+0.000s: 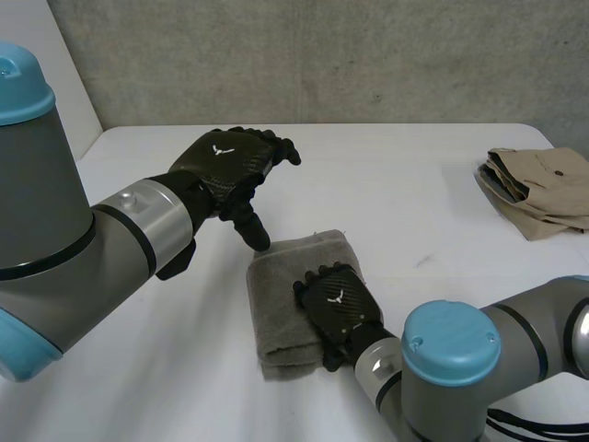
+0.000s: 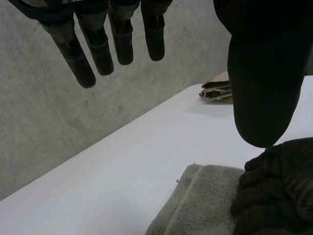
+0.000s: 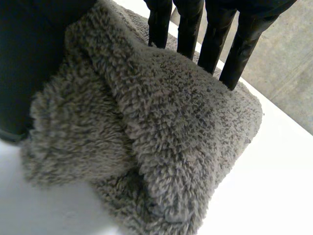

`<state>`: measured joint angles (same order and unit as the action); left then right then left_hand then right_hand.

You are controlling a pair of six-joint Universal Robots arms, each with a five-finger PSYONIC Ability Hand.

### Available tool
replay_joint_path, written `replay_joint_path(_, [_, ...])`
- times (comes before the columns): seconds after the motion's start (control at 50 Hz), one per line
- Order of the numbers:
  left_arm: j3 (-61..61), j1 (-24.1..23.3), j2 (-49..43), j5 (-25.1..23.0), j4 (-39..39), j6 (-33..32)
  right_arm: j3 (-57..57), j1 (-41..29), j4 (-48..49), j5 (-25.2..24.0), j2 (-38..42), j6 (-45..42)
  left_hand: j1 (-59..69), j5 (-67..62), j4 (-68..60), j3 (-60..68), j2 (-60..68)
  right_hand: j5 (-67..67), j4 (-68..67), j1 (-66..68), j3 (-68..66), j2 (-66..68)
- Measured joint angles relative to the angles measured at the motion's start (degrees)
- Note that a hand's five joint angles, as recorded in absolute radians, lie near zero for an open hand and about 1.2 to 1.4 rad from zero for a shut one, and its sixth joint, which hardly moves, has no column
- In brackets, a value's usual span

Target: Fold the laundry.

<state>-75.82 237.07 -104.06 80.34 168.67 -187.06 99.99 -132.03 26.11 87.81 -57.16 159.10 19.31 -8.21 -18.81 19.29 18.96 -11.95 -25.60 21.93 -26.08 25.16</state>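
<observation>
A folded grey fluffy towel (image 1: 281, 322) lies on the white table (image 1: 414, 184) near its front middle. My right hand (image 1: 336, 299) rests flat on the towel's right half, fingers straight. In the right wrist view its fingers (image 3: 215, 39) press on the towel (image 3: 171, 122) and the thumb (image 3: 29, 58) sits at the towel's edge, with a thick fold bulging between them. My left hand (image 1: 230, 166) hovers above the table behind the towel's far left corner, open and empty, thumb pointing down. The left wrist view shows its straight fingers (image 2: 98, 44) against the wall, with only the thumb near my right hand (image 2: 274, 191).
A folded beige garment (image 1: 538, 189) lies at the table's far right edge, also visible as the beige garment (image 2: 217, 90) in the left wrist view. A grey concrete wall (image 1: 322, 55) stands behind the table. Bare tabletop surrounds the towel.
</observation>
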Motion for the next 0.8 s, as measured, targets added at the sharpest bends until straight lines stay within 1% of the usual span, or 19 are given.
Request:
replay_joint_path(0.14, [-0.1, 0.0, 0.1, 0.0, 0.0, 0.4, -1.8, 0.1, 0.2, 0.0, 1.2, -0.3, 0.0, 0.0, 0.0, 0.0, 0.0, 0.0, -1.7, 1.8, -1.3, 1.8])
replay_joint_path(0.24, [-0.2, 0.0, 0.2, 0.0, 0.0, 0.5, -4.4, 0.2, 0.2, 0.0, 2.5, -1.3, 0.0, 0.0, 0.0, 0.0, 0.0, -2.6, -2.0, 2.1, -1.5, 1.8])
replay_joint_path(0.46, [-0.2, 0.1, 0.2, 0.0, 0.0, 0.8, -10.7, 0.5, -0.1, -0.1, 6.4, -2.6, 0.0, 0.0, 0.0, 0.0, 0.0, -3.6, -2.3, 2.1, -2.0, 2.4])
replay_joint_path(0.52, [-0.3, 0.1, 0.2, -0.1, 0.0, 0.9, -12.7, 0.8, -0.3, -0.2, 7.4, -2.6, 0.0, 0.0, 0.0, 0.0, 0.0, -9.4, -8.8, 7.8, -8.4, 9.4])
replay_joint_path(0.56, [-0.3, 0.1, 0.2, -0.1, 0.0, 0.9, -12.8, 0.8, -0.3, -0.2, 7.4, -2.6, 0.0, 0.0, 0.0, 0.0, 0.0, -9.4, -8.8, 7.8, -8.4, 9.4])
replay_joint_path(0.62, [-0.3, 0.0, 0.1, -0.1, 0.0, 1.0, -15.2, 2.2, -0.5, -0.5, 8.6, -2.5, 0.0, 0.0, 0.0, 0.0, 0.0, -24.0, -23.7, 18.5, -23.1, 24.4])
replay_joint_path(0.68, [-0.3, 0.0, 0.0, -0.1, 0.0, 1.1, -16.7, 4.1, -0.8, -0.7, 9.3, -2.6, 0.0, 0.0, 0.0, 0.0, 0.0, -30.7, -31.0, 23.3, -29.8, 31.2])
replay_joint_path(0.76, [-0.3, 0.0, 0.1, -0.1, 0.0, 1.1, -17.6, 7.5, -1.5, -1.2, 9.4, -3.3, 0.0, 0.0, 0.0, 0.0, 0.0, -33.6, -34.2, 25.6, -32.1, 34.5])
replay_joint_path(0.8, [-0.3, 0.0, 0.1, -0.1, 0.0, 1.1, -17.9, 9.7, -1.8, -1.6, 9.3, -4.0, 0.0, 0.0, 0.0, 0.0, 0.0, -38.4, -39.9, 29.2, -36.4, 40.3])
